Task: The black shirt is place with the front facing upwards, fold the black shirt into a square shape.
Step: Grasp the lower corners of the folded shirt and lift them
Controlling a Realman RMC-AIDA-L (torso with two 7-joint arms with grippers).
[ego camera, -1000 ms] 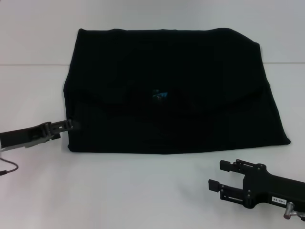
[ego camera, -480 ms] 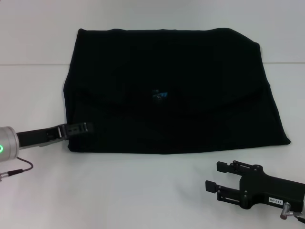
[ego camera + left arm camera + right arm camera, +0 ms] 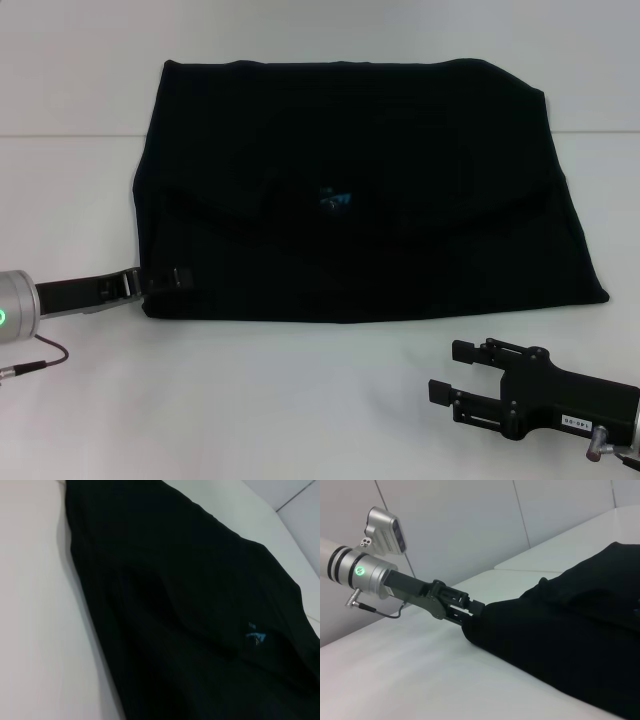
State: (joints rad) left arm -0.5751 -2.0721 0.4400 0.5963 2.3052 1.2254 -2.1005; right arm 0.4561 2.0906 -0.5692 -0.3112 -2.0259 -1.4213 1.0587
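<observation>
Left pincer at shirt corner; fold partly complete.

The black cloth shirt point(image 3: 350, 190) with a small blue print lies flat at the centre of the white table point(image 3: 300, 400), already folded to a rough rectangle. The left pincer point(image 3: 165, 277) reaches into its 8 o'clock corner; its fingers are spread. The right pincer point(image 3: 445, 372) hovers at 5 o'clock, fingers spread, empty. Squaring folds remain.

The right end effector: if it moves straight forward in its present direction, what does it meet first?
Probably nothing: the open right end effector points left across bare table, passing in front of the black shirt; depth is uncertain.
</observation>
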